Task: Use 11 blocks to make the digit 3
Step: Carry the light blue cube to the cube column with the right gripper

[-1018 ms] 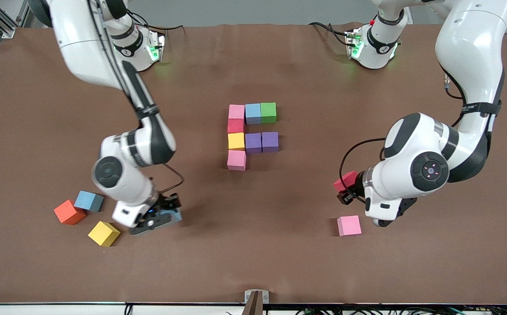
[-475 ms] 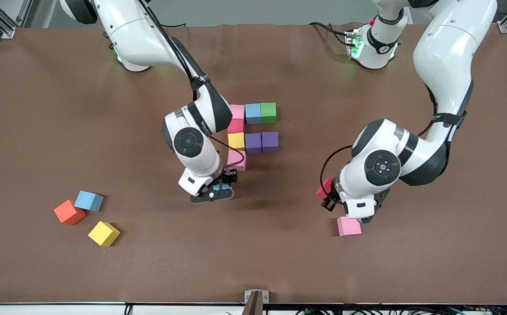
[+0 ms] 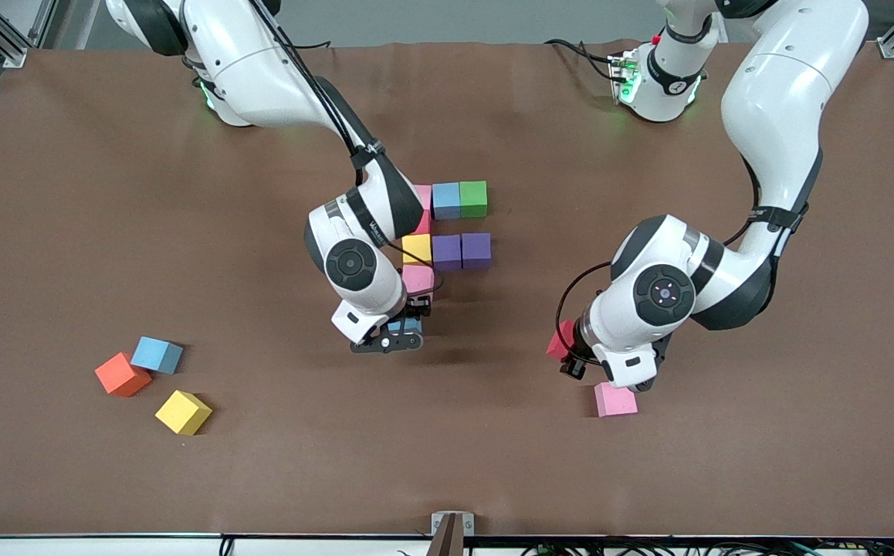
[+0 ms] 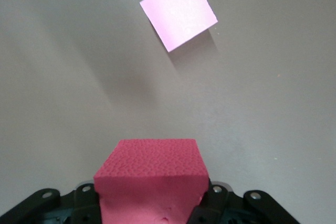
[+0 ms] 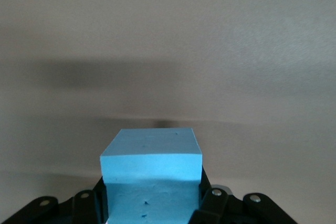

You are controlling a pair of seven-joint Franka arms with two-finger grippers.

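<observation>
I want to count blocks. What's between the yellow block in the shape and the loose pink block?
Bare table and the red block in the left gripper in the front view between the yellow block and the loose pink block.

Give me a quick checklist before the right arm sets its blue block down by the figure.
1. Right tool shut on light blue block: ok.
2. Right tool over bare table just nearer the camera than the column's pink end cube: ok.
3. Block square to the column: cannot tell.
4. Left tool shut on red block, over the table beside the loose pink block, apart from the figure: ok.
5. Figure complete: not ok, last row missing.
</observation>
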